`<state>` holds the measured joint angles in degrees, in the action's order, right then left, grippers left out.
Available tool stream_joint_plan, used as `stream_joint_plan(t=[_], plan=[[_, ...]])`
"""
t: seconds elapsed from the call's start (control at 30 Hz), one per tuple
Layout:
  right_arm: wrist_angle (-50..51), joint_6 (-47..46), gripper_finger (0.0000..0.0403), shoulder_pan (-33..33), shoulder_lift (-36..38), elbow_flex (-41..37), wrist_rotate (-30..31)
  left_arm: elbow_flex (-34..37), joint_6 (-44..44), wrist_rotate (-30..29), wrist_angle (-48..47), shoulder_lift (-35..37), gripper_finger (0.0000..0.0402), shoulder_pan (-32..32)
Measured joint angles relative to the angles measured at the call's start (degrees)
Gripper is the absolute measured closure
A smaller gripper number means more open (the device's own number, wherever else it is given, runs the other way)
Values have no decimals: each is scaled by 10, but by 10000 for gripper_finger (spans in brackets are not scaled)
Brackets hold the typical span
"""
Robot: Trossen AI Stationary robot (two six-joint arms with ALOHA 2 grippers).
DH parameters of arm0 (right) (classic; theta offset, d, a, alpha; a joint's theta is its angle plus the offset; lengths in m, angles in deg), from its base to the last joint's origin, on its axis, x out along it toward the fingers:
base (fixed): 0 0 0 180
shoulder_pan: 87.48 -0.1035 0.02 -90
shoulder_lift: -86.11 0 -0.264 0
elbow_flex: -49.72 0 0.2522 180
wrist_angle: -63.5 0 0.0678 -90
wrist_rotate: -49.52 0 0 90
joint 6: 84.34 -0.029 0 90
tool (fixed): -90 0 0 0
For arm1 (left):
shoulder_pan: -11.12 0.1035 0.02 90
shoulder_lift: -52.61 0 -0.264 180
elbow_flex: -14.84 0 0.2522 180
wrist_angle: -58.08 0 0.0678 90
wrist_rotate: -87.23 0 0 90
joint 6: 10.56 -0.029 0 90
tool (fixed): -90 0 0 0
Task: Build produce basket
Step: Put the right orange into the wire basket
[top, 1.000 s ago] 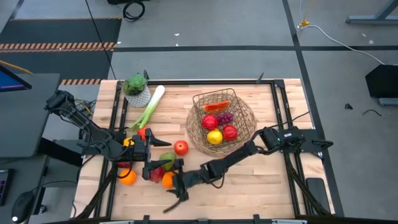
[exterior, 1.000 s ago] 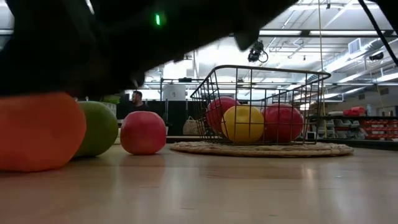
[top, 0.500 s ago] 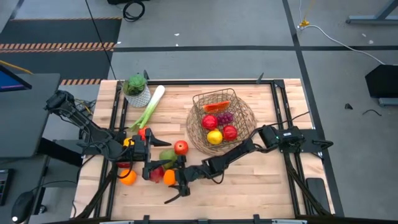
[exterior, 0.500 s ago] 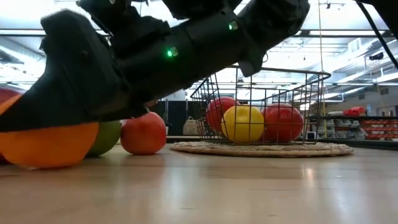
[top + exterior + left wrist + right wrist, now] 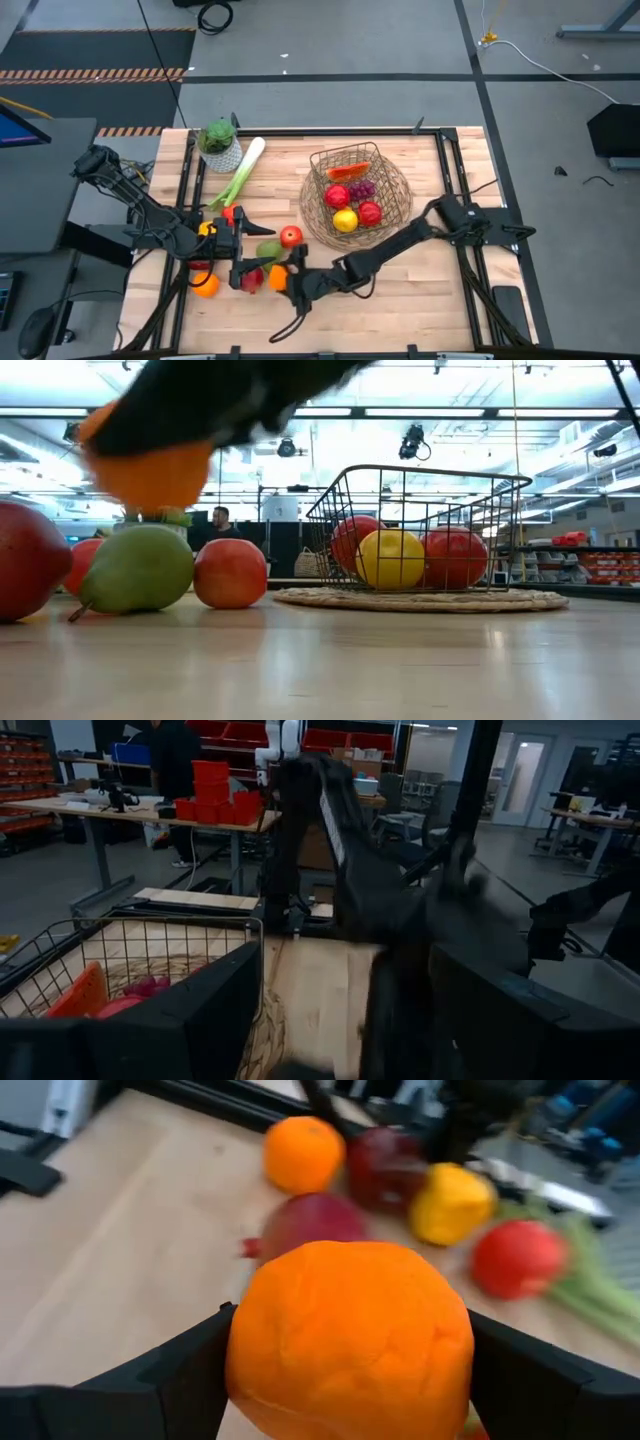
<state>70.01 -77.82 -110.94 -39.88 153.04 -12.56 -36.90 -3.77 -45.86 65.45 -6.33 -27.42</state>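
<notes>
Left arm: our left gripper (image 5: 236, 252) waits high over the loose produce at the desk's left-front. Its jaws are part open.
Loose produce: an orange (image 5: 206, 285), a dark red apple (image 5: 251, 281), a green pear (image 5: 268, 250) and a red apple (image 5: 291, 237) lie near one another on the desk (image 5: 420, 300), not yet collected. The leek (image 5: 240, 170) lies further back beside the potted plant (image 5: 219, 140).
Right gripper: our right gripper (image 5: 285, 282) has its jaws closed wide on a second orange (image 5: 350, 1335), lifted clear of the desk in the low view, we judge for carrying.
Basket: the basket (image 5: 385, 195) stands right of centre, well apart from that orange, already holding several fruits, so the carry must clear its rim.
</notes>
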Motion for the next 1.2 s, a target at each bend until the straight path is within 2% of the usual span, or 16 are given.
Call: stream_joint_plan(t=[0.17,0.3,0.6,0.8,1.2], plan=[[139,13,61,0,90,0,58,0,3,0,-5,0,108,0],[298,-5,57,14,154,0,115,0,29,-4,-24,-8,108,18],[563,-121,56,75,265,0,123,0,64,-6,-9,-59,108,89],[658,-211,47,118,303,0,111,0,75,-6,-8,-60,108,93],[780,-272,31,159,333,0,112,0,71,-6,-8,-59,108,87]])
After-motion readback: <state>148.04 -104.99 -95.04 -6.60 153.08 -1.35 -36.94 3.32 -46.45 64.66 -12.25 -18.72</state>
